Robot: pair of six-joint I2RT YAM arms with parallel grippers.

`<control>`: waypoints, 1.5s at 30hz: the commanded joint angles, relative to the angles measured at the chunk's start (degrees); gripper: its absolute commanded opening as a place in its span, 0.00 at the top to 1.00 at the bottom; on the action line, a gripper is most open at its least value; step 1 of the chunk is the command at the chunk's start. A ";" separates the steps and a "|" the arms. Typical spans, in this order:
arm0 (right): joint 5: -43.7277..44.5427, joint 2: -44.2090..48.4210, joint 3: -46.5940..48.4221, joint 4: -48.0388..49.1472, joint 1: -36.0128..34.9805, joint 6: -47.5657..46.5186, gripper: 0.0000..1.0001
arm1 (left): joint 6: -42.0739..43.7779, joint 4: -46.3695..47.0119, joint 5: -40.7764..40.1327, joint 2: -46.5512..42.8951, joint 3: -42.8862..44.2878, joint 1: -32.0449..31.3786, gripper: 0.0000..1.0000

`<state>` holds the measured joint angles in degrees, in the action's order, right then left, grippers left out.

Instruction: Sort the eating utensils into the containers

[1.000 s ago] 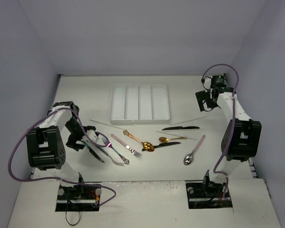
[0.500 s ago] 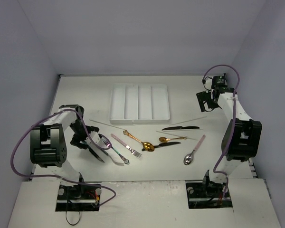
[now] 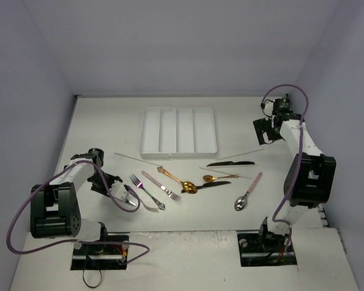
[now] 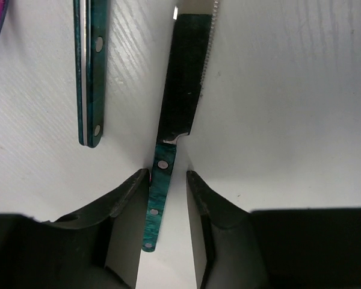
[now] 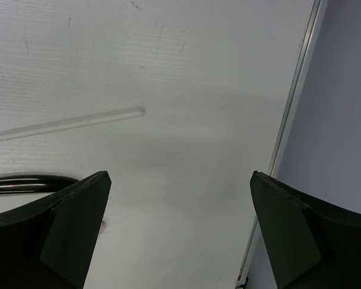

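Left gripper is down at the table, jaws slightly apart and straddling the handle of the teal knife. A sliver of table shows on each side of the handle, so it looks unclamped. The gap on one side is thin and I can't rule out contact from the wrist view. Teal knife lies flat, its black serrated blade pointing away from the gripper. Second teal utensil lies just beside it, roughly parallel, not touching.

Right gripper is over the far right of the table near its edge, jaws wide, nothing between them. A chopstick lies flat on the table in its view.

Tray sits far middle, well apart from both grippers. Loose on the table between the tray and the arm bases: fork, gold spoon, black knife, pink spoon
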<state>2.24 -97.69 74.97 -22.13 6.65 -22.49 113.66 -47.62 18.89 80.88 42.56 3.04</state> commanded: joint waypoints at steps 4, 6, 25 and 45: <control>0.70 3.03 0.53 0.42 0.38 0.02 0.00 | 40.41 -2.21 6.28 -2.37 -6.57 1.58 0.80; 0.54 2.73 0.83 0.42 0.38 0.08 0.00 | 41.31 -2.21 7.75 -3.56 -7.00 1.74 0.86; -1.10 -0.69 3.11 0.42 0.38 1.68 0.00 | 43.24 -3.03 33.65 -17.32 -6.05 -0.50 1.00; -0.66 -2.28 4.55 0.01 0.38 1.78 0.00 | -66.62 17.21 12.70 -0.23 38.79 -25.66 1.00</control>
<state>1.22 -100.20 76.79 -22.17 6.72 -21.10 81.84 -40.78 44.12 74.48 70.84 -20.49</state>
